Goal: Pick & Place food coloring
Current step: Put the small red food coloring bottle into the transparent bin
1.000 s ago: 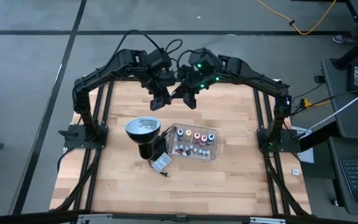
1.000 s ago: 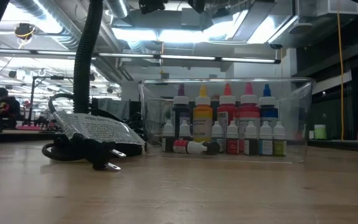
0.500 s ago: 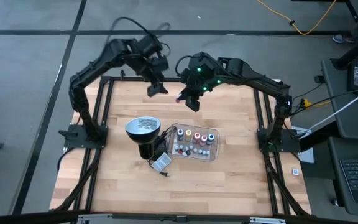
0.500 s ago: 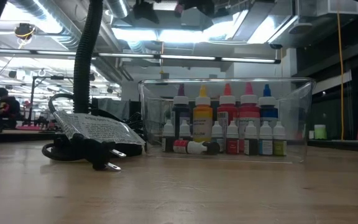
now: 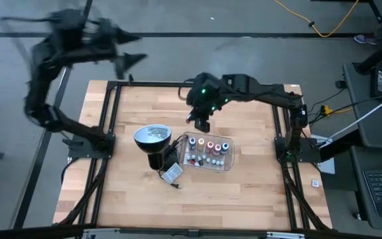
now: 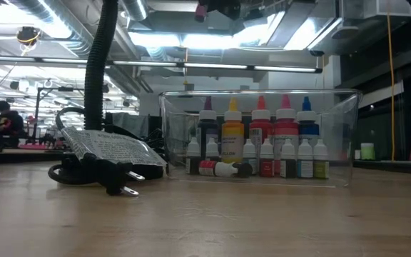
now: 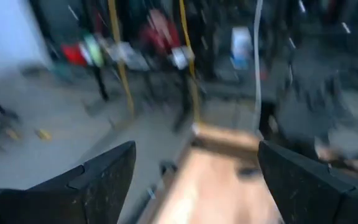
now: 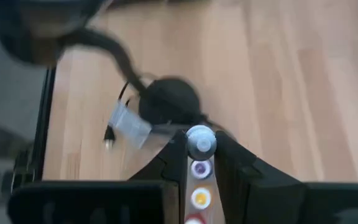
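Observation:
Several small food coloring bottles (image 6: pixel 259 146) stand in a clear plastic tray (image 5: pixel 225 163) at mid-table, with two lying on their sides (image 6: pixel 220 168). My right gripper (image 5: pixel 200 123) hangs above the tray's far left end, shut on one small bottle with a white cap (image 8: pixel 201 140); its pink body (image 6: pixel 203 10) shows at the top of the low view. My left gripper (image 5: pixel 130 60) is up beyond the table's far left corner, open, and in its wrist view nothing lies between its fingers (image 7: pixel 98 180). My right gripper pinches the small bottle between its two fingers (image 8: pixel 229 163), whose ends sit just below the white cap (image 8: pixel 201 140). The fingers slant down from the table's far side. The bottle is lifted clear, high above the tray.
A black lamp with a round silvery head (image 5: pixel 152 137) stands left of the tray, and its plug and white paper tag lie on the near side. The table's black frame rails (image 5: pixel 105 133) run along both sides. Bare wood lies near and to the right.
My left gripper has come away from the bottle at the meeting point over the far middle of the table, opened, swung up toward the far left corner and tipped toward level. My right gripper, still shut on the bottle, has moved toward the tray and slightly down.

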Controlling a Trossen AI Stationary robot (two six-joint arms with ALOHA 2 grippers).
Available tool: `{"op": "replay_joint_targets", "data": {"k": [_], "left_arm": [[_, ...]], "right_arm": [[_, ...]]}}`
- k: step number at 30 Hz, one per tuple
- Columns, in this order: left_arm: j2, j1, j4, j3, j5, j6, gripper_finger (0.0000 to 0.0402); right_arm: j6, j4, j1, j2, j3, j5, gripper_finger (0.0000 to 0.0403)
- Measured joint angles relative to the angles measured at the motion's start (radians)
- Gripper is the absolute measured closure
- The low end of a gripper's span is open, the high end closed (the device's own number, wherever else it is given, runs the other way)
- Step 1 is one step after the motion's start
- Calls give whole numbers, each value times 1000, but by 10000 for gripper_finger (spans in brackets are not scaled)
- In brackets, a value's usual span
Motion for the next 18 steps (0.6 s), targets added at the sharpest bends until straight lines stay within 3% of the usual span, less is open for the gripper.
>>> {"op": "replay_joint_targets", "data": {"k": [10, 18], "left_arm": [[-224, 0, 187, -60, -130, 16, 68], [-403, 0, 336, -362, -116, 32, 68]], "right_arm": [[-44, -22, 109, 69, -1, 59, 342], [-12, -9, 148, 81, -1, 150, 342]]}}
